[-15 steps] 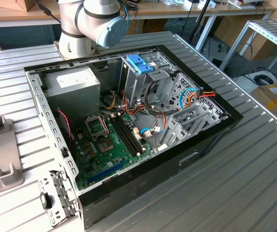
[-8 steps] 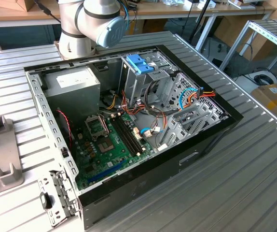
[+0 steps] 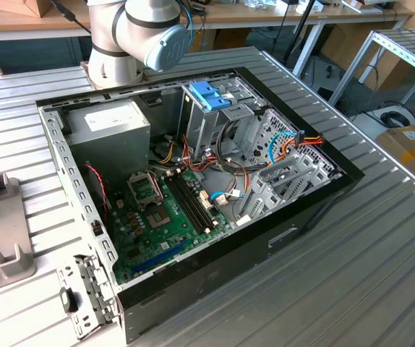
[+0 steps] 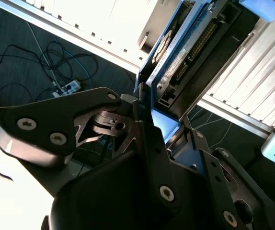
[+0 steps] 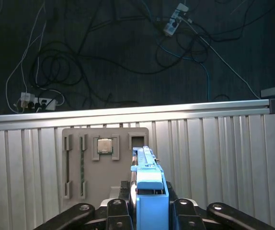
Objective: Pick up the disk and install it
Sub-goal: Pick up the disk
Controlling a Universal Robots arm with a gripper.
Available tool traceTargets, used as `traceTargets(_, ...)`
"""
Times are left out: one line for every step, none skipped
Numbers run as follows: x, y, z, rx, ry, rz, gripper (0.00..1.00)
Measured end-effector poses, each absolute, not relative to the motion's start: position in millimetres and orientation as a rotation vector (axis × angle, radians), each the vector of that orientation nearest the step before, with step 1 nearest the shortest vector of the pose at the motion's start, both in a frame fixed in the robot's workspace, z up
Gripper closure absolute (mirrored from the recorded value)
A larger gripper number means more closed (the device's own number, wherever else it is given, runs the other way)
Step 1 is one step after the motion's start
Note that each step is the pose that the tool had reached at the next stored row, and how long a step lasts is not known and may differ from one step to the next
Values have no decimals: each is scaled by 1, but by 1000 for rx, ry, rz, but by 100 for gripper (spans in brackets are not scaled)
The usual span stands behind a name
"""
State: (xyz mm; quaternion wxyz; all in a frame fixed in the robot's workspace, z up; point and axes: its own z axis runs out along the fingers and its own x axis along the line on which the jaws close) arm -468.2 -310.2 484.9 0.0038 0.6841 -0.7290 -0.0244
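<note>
**Figure.** The tool (image 5: 149, 199) is clamped on the disk (image 5: 146, 163), pinching its light blue bracket (image 5: 150, 184) from both sides. The disk appears clear of the counter (image 5: 214, 158), close to the grey fixture tray (image 5: 75, 163) — not in the computer case (image 3: 229, 267). It stands on edge. Its long axis runs straight out from the tool, with the free end pointing away from the wrist toward the tray. Likely hazards: the plastic bracket may slip or flex in the pinch and tilt the drive. A tilted drive would jam at the drive cage (image 3: 211, 126), upper centre of the exterior view — and the loose cables (image 3: 294, 141) beside the cage could snag.
</note>
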Motion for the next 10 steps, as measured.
traceTargets(-468,-310,485,2144,-2284,-76,63)
traceTargets(-468,-310,486,2144,-2285,-76,63)
traceTargets(-468,-310,487,2144,-2285,-76,63)
traceTargets(-468,-310,487,2144,-2285,-76,63)
traceTargets(-468,-310,488,2144,-2285,-76,63)
traceTargets(-468,-310,489,2144,-2285,-76,63)
traceTargets(-468,-310,490,2144,-2285,-76,63)
traceTargets(-468,-310,491,2144,-2285,-76,63)
traceTargets(-468,-310,491,2144,-2285,-76,63)
traceTargets(-468,-310,492,2144,-2285,-76,63)
